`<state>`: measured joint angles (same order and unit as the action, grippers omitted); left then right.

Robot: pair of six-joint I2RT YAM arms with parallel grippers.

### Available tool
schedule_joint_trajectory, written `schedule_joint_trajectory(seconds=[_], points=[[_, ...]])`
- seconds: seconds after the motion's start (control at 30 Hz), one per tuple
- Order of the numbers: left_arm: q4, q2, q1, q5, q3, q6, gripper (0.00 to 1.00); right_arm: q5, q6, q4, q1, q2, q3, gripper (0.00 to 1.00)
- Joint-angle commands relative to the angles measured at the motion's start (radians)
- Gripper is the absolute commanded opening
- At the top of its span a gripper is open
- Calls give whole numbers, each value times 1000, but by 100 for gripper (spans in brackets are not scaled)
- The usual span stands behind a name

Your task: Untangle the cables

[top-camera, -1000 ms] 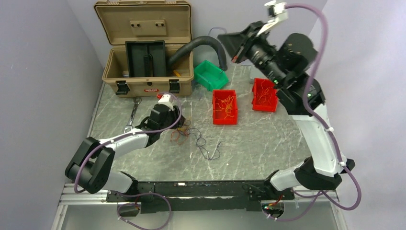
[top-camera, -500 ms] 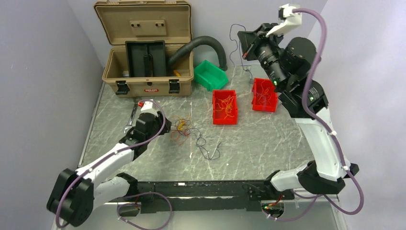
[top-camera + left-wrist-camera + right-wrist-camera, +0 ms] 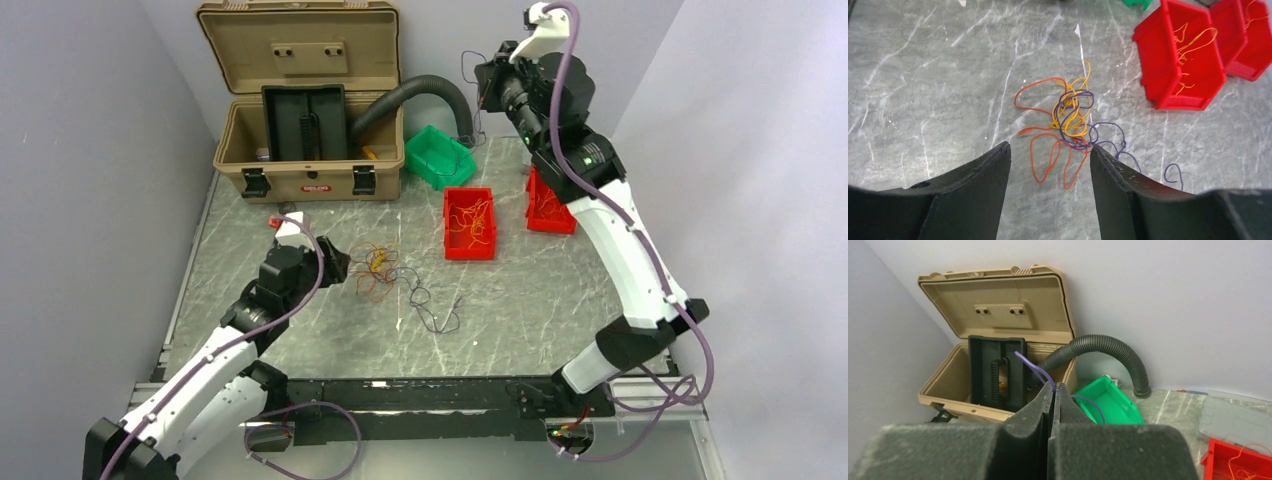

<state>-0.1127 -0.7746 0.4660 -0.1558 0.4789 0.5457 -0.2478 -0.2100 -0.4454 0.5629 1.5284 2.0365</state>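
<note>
A tangle of thin orange, yellow and purple cables (image 3: 1068, 117) lies on the marble table, left of centre (image 3: 380, 270). A loose dark cable (image 3: 437, 317) trails from it toward the near side. My left gripper (image 3: 1050, 150) hovers just left of the tangle (image 3: 338, 266). It is open, with nothing between its fingers. Its right fingertip (image 3: 1098, 155) is at the tangle's edge. My right gripper (image 3: 1054, 386) is raised high at the back (image 3: 487, 85). It is shut on a thin purple cable (image 3: 1032, 367) that dangles below it (image 3: 478, 120).
An open tan toolbox (image 3: 300, 150) stands at the back left, with a black corrugated hose (image 3: 425, 90) beside it. A green bin (image 3: 440, 155) sits under the right gripper. Two red bins (image 3: 469, 245) (image 3: 550, 222) hold orange and yellow wires.
My left gripper has pulled back left off the tangle and its jaws have spread wider. My right arm has swung left toward the back wall, still shut on the purple cable.
</note>
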Motion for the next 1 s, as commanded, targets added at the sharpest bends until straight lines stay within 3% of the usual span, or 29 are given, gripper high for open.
schedule_joint_trajectory(seconds=[0.0,0.23,0.57,0.97], points=[[-12,69,0,-18,-6,-21,64,35,-1,87,-21,69,63,0],[-50,96,0,8,10,-21,67,57,-3,145,-63,195,140,0],[-64,140,0,9,25,-35,99,103,-7,208,-128,306,198,0],[-83,127,0,-21,54,-46,99,207,-52,323,-180,502,281,0]])
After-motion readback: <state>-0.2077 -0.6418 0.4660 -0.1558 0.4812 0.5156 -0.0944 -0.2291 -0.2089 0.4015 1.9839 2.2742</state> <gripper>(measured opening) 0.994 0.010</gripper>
